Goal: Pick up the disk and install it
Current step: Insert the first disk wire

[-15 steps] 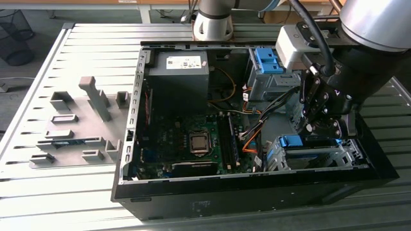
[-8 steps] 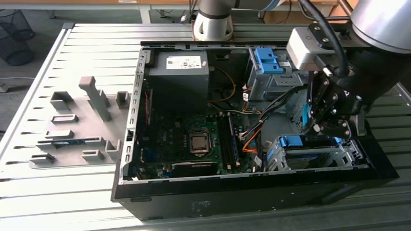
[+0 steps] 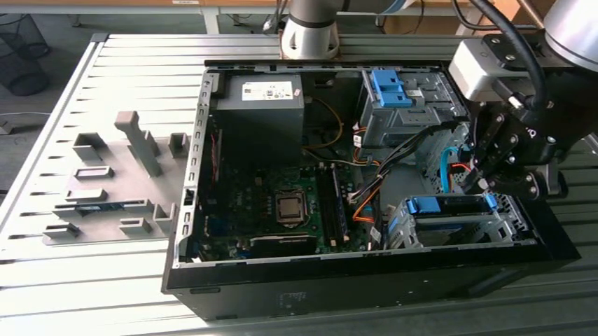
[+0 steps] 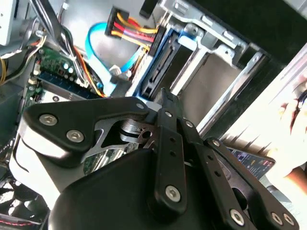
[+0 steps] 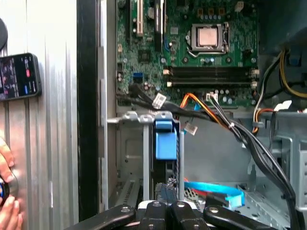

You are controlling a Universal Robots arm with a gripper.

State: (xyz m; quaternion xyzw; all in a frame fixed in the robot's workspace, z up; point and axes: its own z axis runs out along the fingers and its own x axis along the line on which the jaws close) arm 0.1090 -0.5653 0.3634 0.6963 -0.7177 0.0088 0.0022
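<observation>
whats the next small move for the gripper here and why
Probably a short, slow push further along the slot. In the second wrist view the gripper sits right at the edge of the dark flat hard drive in its blue plastic carrier, which stands inside the grey metal drive cage. Whether it is fully seated cannot be told.

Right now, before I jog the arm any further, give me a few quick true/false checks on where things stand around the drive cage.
1. The gripper is over the drive cage at the exterior view's right. True.
2. The computer case has its side panel on. False: the case is open, with the motherboard exposed.
3. A phone lies on the table beside the case in the first wrist view. True.
4. The processor socket carries a cooler with a fan. False: the socket is bare.
5. A person's hand shows near the phone. True.
</observation>
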